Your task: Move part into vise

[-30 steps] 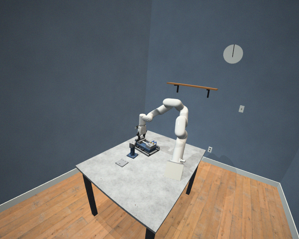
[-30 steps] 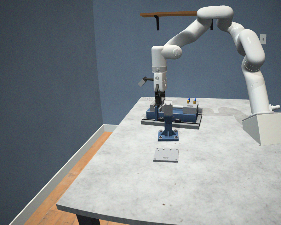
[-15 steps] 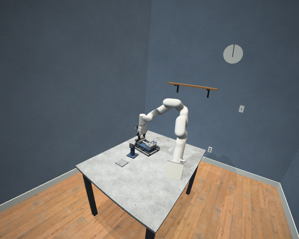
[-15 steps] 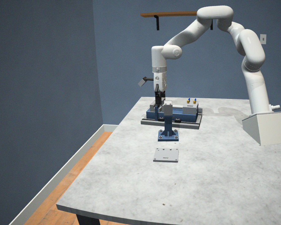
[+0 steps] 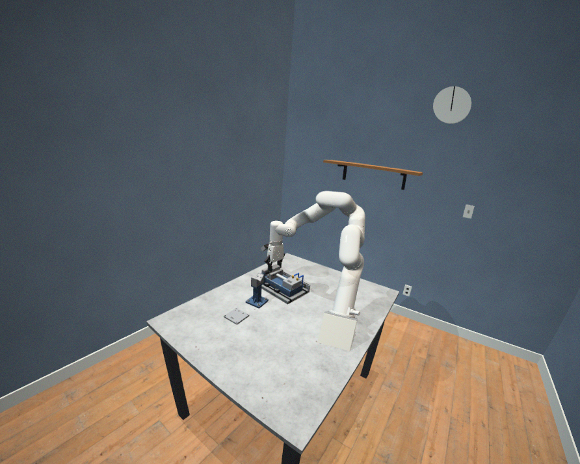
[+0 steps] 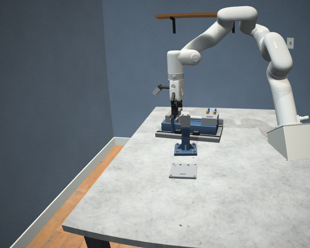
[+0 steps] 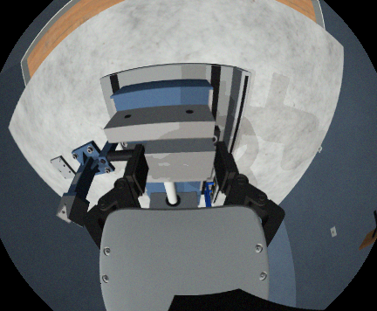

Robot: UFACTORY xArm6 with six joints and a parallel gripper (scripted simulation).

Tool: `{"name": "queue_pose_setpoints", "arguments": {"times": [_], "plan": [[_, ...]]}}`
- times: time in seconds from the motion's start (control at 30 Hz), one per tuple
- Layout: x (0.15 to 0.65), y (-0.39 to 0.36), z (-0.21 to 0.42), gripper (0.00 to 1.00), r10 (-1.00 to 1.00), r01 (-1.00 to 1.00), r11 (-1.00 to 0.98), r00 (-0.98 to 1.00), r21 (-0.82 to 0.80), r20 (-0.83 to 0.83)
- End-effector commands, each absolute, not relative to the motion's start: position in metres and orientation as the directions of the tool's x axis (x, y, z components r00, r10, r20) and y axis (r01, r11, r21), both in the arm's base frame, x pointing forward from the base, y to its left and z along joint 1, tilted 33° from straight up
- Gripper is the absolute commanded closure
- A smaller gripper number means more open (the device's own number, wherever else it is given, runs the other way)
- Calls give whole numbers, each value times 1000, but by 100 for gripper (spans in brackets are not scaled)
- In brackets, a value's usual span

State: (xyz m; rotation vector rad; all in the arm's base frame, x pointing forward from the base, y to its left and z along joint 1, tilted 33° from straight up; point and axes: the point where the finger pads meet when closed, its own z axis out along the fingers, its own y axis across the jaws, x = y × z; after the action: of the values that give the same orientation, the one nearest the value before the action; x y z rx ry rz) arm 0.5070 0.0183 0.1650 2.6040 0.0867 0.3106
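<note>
Grey table (image 6: pixel 230 192) carries vise (image 6: pixel 203 127), V-block (image 6: pixel 185 149), infeed plate (image 6: pixel 182 170).

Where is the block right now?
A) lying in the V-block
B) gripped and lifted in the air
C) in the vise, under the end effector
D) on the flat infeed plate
C: the grey block sits in the vise between the fingers of the open end effector, while the infeed plate lies bare.
</note>
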Motion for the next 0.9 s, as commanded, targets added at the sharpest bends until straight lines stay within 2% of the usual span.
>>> {"name": "queue_pose_setpoints", "arguments": {"times": [0.0,0.87], "plan": [[508,20,168,19,121,2,-867,971,497,207],[495,46,214,19,121,2,-867,971,497,207]]}}
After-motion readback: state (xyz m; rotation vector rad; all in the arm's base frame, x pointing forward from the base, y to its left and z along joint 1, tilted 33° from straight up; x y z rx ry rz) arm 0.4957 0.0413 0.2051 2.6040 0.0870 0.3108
